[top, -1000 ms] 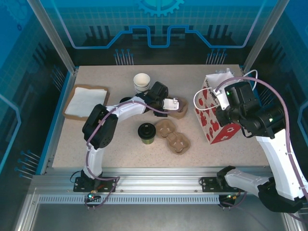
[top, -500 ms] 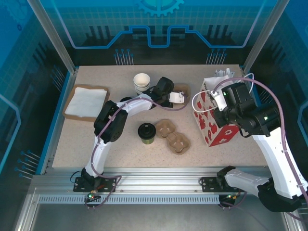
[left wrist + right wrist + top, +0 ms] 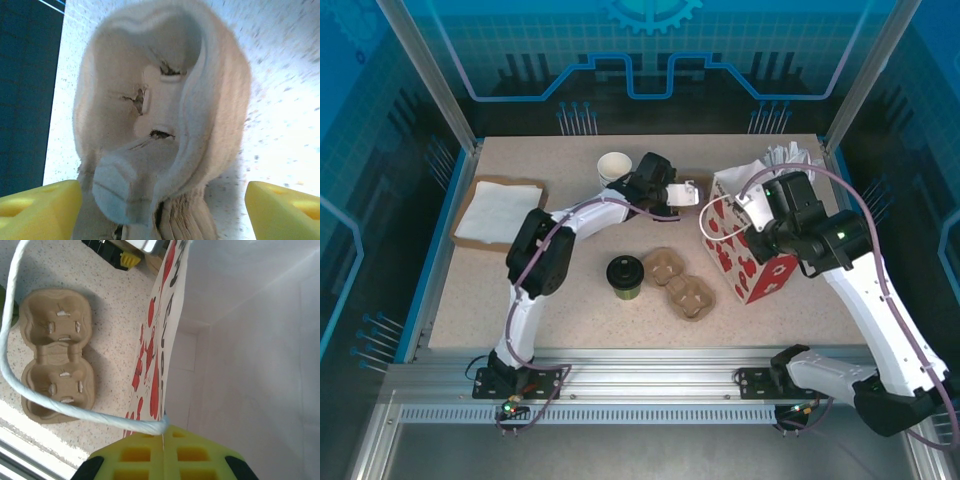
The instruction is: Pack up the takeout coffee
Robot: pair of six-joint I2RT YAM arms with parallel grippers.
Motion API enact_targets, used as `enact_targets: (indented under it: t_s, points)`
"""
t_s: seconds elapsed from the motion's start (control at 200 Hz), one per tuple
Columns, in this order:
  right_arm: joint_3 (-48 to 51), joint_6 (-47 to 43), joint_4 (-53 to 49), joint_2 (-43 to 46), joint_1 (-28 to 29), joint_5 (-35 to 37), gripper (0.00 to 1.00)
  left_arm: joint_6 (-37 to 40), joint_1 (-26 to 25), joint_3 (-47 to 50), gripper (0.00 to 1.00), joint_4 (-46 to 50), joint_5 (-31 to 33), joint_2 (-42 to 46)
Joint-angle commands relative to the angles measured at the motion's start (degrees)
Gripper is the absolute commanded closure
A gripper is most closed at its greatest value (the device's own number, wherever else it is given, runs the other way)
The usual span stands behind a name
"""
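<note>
**Coffee mid-table, bag clamped on the right**

Top view, left to right. A napkin (image 3: 496, 210) lies at the table's (image 3: 470, 300) 9 o'clock edge. I see open surface between it and the takeout coffee (image 3: 624, 277), and more bare surface at the coffee's 6 to 8 o'clock.

The coffee stands upright near centre with its lid on, and no gripper touches it. The cup stack (image 3: 614, 166) is at its 12 o'clock, near the far edge.

The left gripper (image 3: 691, 190) is at the coffee's 1 o'clock. Its yellow fingers (image 3: 40, 205) are spread wide, with a pulp carrier (image 3: 160, 110) between them. I can't tell if they touch it.

A flat carrier (image 3: 678, 283) lies just beside the coffee at 3 o'clock. Past it, the heart-print bag (image 3: 750, 255) leans, mouth open.

The right gripper (image 3: 162, 452) is clamped on the bag's rim, and the handle cord (image 3: 30, 390) loops free.
</note>
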State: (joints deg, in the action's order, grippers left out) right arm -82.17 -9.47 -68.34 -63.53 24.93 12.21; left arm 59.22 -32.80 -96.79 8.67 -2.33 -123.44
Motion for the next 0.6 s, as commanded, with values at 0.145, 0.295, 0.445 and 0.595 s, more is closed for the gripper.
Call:
enact_targets:
  t_s: [0.145, 0.295, 0.445, 0.595]
  points:
    - [2.7, -5.8, 8.2, -1.8, -1.0, -8.1, 1.00, -15.0, 0.1, 2.2, 0.13, 2.8, -6.7, 12.3]
    - [4.0, -7.6, 11.0, -2.7, -1.1, -9.8, 1.00, -22.9, 0.3, 3.8, 0.13, 5.0, -4.8, 17.4]
    - [4.0, -8.8, 12.2, -4.8, -0.9, -8.5, 1.00, -31.4, 0.5, 6.3, 0.13, 6.8, -1.4, 22.2]
    - [3.2, -11.1, 12.2, -5.7, -0.6, -5.4, 1.00, -39.4, 0.8, 8.7, 0.13, 9.2, 1.6, 26.4]
